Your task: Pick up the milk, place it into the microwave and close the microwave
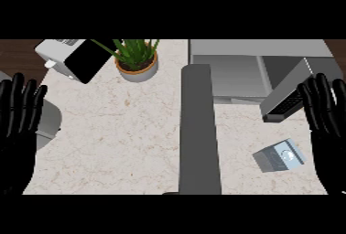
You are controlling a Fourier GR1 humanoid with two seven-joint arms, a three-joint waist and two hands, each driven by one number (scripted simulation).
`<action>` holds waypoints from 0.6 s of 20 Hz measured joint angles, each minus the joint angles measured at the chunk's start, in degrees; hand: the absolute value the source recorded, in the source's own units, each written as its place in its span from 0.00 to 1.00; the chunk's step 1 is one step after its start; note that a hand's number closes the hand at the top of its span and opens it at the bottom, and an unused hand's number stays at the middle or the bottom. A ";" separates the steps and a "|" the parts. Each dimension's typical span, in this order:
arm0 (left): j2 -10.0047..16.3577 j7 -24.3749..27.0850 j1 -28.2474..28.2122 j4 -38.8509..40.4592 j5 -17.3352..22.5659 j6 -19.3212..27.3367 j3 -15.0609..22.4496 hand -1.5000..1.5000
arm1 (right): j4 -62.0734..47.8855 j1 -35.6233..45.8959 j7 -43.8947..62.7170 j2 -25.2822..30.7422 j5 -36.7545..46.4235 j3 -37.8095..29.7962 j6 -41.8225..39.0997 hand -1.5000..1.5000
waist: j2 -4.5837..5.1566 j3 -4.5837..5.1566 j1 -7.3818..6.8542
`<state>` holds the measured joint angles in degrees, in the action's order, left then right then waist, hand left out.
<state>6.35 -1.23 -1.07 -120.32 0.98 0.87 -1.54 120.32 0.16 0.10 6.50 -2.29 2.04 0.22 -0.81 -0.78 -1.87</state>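
A small grey-blue milk carton (pixel 280 156) lies on the pale counter at the right, below the microwave. The grey microwave (pixel 233 68) sits at the top right with its door (pixel 289 98) swung open toward the carton. My right hand (pixel 326 112) is at the right edge, open with fingers up, just right of the door and the carton. My left hand (pixel 19 109) rests at the left edge, open with fingers up, far from the carton.
A dark grey upright panel (pixel 198 128) runs down the middle of the counter. A potted plant (pixel 137 61) stands at the top centre, with a toaster-like appliance (pixel 74 57) to its left. A grey round object (pixel 49 121) lies beside my left hand.
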 measured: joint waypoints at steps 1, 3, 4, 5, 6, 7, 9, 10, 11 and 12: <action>-0.20 0.25 -0.61 -0.46 -0.50 -0.01 0.39 0.00 | 0.02 -0.88 -0.91 0.03 -0.34 -0.25 -0.54 0.00 | 0.16 0.16 0.39; 0.37 2.11 -0.67 0.65 0.28 -1.37 -0.25 0.00 | 1.67 -2.44 -1.11 0.19 -0.60 -1.22 -0.53 0.00 | 0.40 0.41 1.10; 0.57 2.70 0.06 1.48 0.46 -1.89 -0.26 0.00 | 2.71 -3.37 -1.02 0.33 -0.56 -1.77 -0.42 0.00 | 0.48 0.50 1.41; 0.79 3.79 0.63 2.78 0.90 -2.62 -0.45 0.00 | 4.18 -4.36 -0.74 0.55 -0.65 -2.61 -0.19 0.00 | 0.54 0.56 1.74; 0.99 4.13 1.76 3.81 0.98 -3.23 -0.09 0.00 | 5.14 -5.55 -0.92 0.55 -0.46 -3.19 0.04 0.00 | 0.59 0.62 2.05; 0.39 3.59 2.24 5.63 2.23 -3.44 -0.07 0.00 | 6.00 -7.18 -0.12 0.37 -1.37 -3.07 -0.30 0.00 | 0.64 0.66 2.54; -1.27 3.29 1.80 7.57 3.65 -3.95 1.45 0.00 | 7.62 -11.19 0.31 0.16 -3.11 -3.27 -1.31 0.00 | 0.67 0.71 2.86; -2.25 3.48 0.38 7.49 3.52 -4.00 2.80 0.00 | 8.51 -14.04 -0.29 0.07 -3.77 -3.20 -2.22 0.00 | 0.63 0.72 2.90; -2.82 4.04 -0.20 8.44 3.71 -4.27 3.38 0.00 | 9.24 -16.48 -0.75 -0.15 -4.48 -3.36 -2.88 0.00 | 0.64 0.73 2.91; -3.38 3.72 -0.14 8.92 3.84 -4.15 3.90 0.00 | 9.58 -18.72 -1.84 -0.67 -4.84 -3.11 -3.59 0.00 | 0.65 0.73 2.86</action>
<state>2.97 2.49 -1.21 -111.40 4.81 -3.29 2.36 129.90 -18.57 -1.74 5.83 -7.13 -1.07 -3.36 -0.16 -0.05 0.98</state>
